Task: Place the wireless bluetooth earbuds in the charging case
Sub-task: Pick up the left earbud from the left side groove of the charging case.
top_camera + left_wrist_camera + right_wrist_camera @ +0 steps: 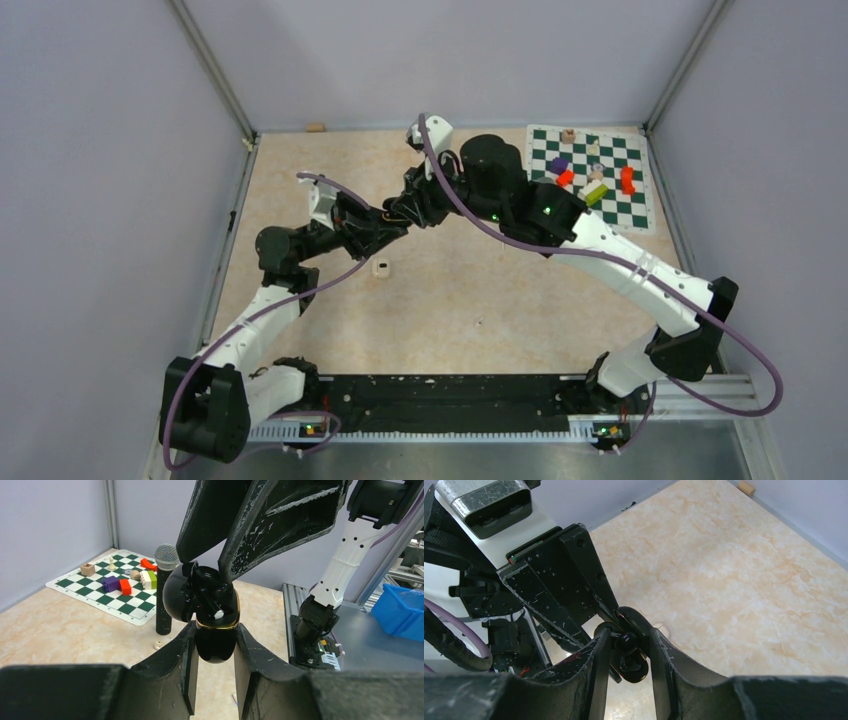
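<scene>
The left gripper (216, 630) is clamping its two fingers onto the lower body of the charging case (215, 647), holding the black, gold-rimmed shell upright above the table (480, 300) with its lid (175, 597) swung open to one side. The right gripper (207, 571) is coming down on it from above with its fingers only narrowly apart, straddling a black earbud (212, 602) that is sitting at the mouth of the case. Whether those fingers are actually pinching the bud or merely flanking it, neither wrist view is showing.

Judging from this, the work is at the seating of one black bud. It is resting in or on its pocket but looking proud of the rim, so it is probably not fully home. I am seeing no second black bud, and the inside of the case is mostly hidden by the fingers, so what is already stowed is not telling.

Further out, a small whitish piece (380, 267) is lying on the table just below the two grippers. It may be another bud waiting its turn, though it is too small to be sure.

Beyond that a microphone (165, 590) is standing upright, and coloured blocks (125, 585) are sitting on the chessboard (625, 150) at the far right, none of them part of this job
</scene>
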